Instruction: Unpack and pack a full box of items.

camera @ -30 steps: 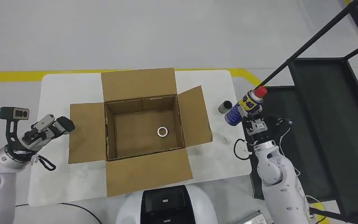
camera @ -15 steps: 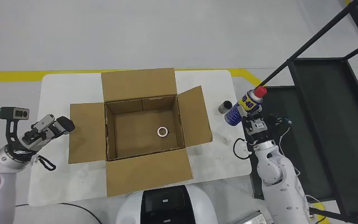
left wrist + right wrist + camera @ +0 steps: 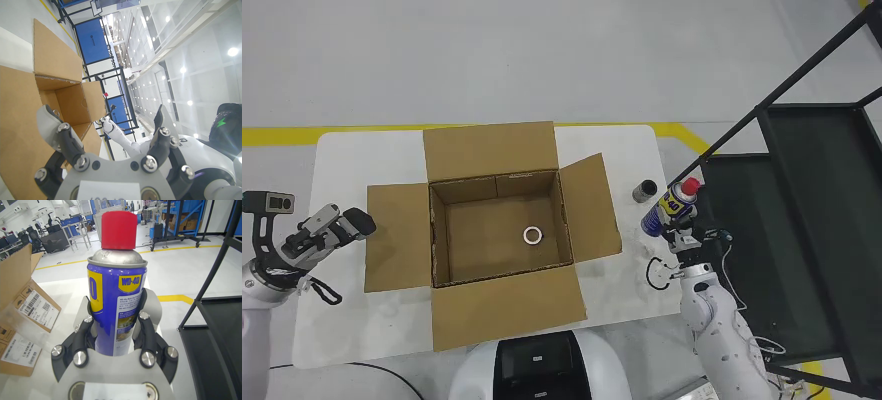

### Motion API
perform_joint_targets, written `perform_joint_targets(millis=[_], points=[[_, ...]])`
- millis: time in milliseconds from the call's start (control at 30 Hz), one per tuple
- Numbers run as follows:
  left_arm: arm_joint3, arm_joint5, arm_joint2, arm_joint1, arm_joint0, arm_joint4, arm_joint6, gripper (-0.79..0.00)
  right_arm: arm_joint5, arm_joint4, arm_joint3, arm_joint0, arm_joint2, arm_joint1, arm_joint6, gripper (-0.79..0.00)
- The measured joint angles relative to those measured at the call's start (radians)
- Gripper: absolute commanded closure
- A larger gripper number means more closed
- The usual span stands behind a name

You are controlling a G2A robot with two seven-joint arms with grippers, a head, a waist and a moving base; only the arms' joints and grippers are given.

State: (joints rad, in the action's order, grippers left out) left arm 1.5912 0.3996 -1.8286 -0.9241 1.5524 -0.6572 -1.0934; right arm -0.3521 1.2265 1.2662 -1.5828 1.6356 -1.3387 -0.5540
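"Top view: where's the spray can (image 3: 668, 208)?"
"Right of the box (image 3: 492, 150), long axis upright, red cap (image 3: 691, 185) on top; right jaws clamp its lower body."
"Left jaws?"
"Spread wide, empty, left of the box."

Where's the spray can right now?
In the top view the spray can is in the right gripper at the table's right edge, beside a small dark jar, right of the open box.

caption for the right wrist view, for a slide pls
Right gripper shut on a blue, red-capped spray can over the white table, cardboard box nearby.
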Motion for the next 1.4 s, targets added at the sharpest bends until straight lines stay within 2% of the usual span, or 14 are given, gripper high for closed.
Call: perform_joint_targets(millis=[167, 467, 767, 1033, 1067, 1133, 1167, 1200, 1233, 1267, 1400], points=[[0.0, 0.0, 0.0, 0.0, 0.0, 0.0, 0.0, -0.785, -0.012, 0.051, -0.137, 0.054, -0.024, 0.001, -0.124, 0.0], [0.0, 0.0, 0.0, 0.0, 0.0, 0.0, 0.0, -0.785, 0.026, 0.084, -0.376, 0.198, -0.063, -0.003, -0.238, 0.0], [0.0, 0.0, 0.0, 0.0, 0.0, 0.0, 0.0, -0.785, 0.067, 0.108, -0.558, 0.32, -0.094, -0.005, -0.303, 0.0], [0.0, 0.0, 0.0, 0.0, 0.0, 0.0, 0.0, -0.785, 0.061, 0.118, -0.668, 0.375, -0.123, -0.009, -0.353, 0.0], [0.0, 0.0, 0.0, 0.0, 0.0, 0.0, 0.0, -0.785, 0.058, 0.118, -0.68, 0.378, -0.127, -0.01, -0.361, -0.123], [0.0, 0.0, 0.0, 0.0, 0.0, 0.0, 0.0, -0.785, 0.055, 0.119, -0.694, 0.38, -0.132, -0.01, -0.376, -0.246], [0.0, 0.0, 0.0, 0.0, 0.0, 0.0, 0.0, -0.785, 0.054, 0.12, -0.7, 0.381, -0.136, -0.01, -0.385, -0.36], [0.0, 0.0, 0.0, 0.0, 0.0, 0.0, 0.0, -0.785, 0.053, 0.121, -0.704, 0.38, -0.138, -0.011, -0.391, -0.57], [0.0, 0.0, 0.0, 0.0, 0.0, 0.0, 0.0, -0.785, 0.054, 0.123, -0.707, 0.38, -0.14, -0.011, -0.397, -0.73], [0.0, 0.0, 0.0, 0.0, 0.0, 0.0, 0.0, -0.785, 0.055, 0.125, -0.71, 0.379, -0.143, -0.011, -0.404, -0.785], [0.0, 0.0, 0.0, 0.0, 0.0, 0.0, 0.0, -0.785, 0.05, 0.12, -0.707, 0.375, -0.15, -0.011, -0.424, -0.785]])
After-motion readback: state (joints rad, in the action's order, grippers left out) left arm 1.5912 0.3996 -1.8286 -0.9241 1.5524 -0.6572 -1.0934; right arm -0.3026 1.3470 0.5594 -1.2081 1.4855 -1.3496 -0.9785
